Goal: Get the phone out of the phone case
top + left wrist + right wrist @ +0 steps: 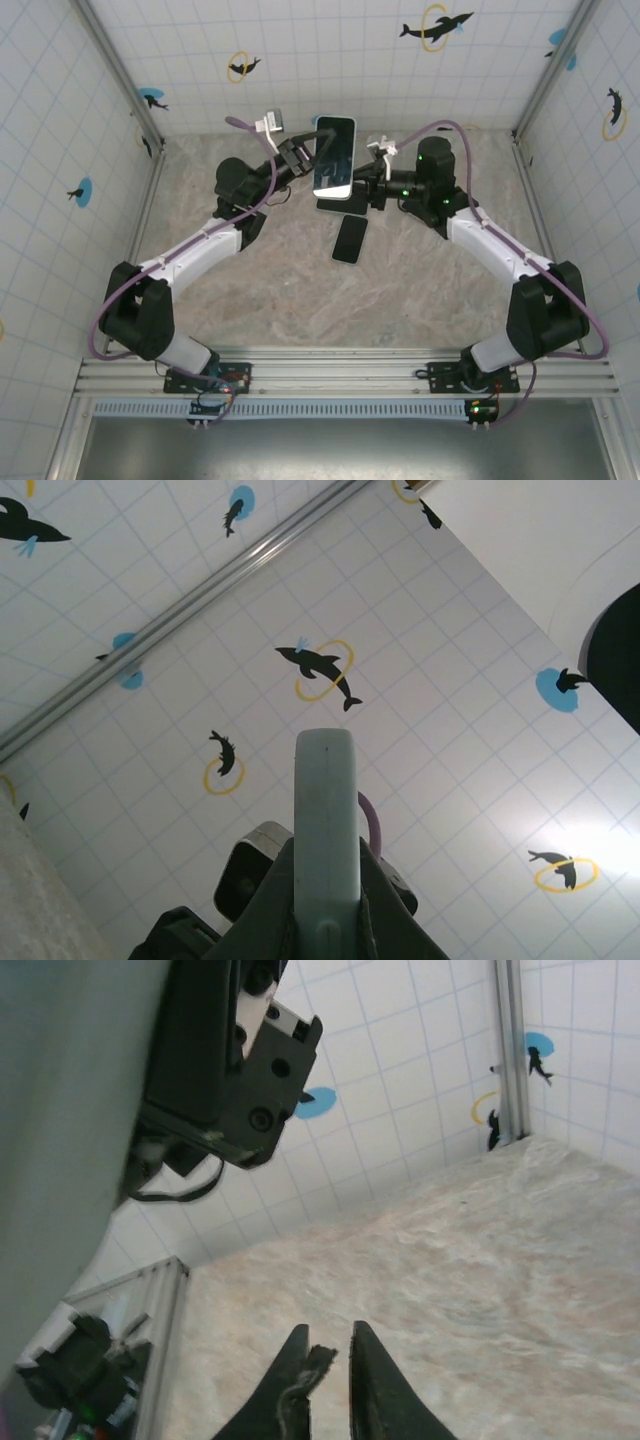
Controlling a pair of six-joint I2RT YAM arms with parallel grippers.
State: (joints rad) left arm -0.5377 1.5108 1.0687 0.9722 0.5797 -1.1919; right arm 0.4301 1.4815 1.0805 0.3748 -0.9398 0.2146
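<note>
Top view, centre-upper frame: left hand (300, 155) is pinching the phone case (334, 150) by its left long edge and holds it off the worktop (300, 290). The case's long axis runs top to bottom of the frame, broad face toward the camera.

Left wrist view: the pale green case edge (325, 780) stands straight up out of the clamped fingers (290, 900). The grip looks firm.

Another item (350, 238), a dark flat slab, lies on the worktop just below the case in the picture. The phone is in the case; the slab has its long axis near vertical in the frame and leaning slightly right at the top. Judgement: phone and case read as not separated yet.

There is a dark patch directly under the case's lower end. Shadow or another item, cannot tell.

Right hand (372, 190) sits just right of the case's lower end. Right wrist view: its fingers (372, 1380) are nearly pressed together with only a slit between them, and they pinch nothing. They point at bare worktop (480, 1250).

Key relation: the phone is in the held case, up-frame and left of the right hand, which is the free one of the two. The left hand is up-frame and left, and is occupied.

Judgement: what remains is for the right hand to take the phone out of the case. The open worktop lies toward the lower left of the frame.
</note>
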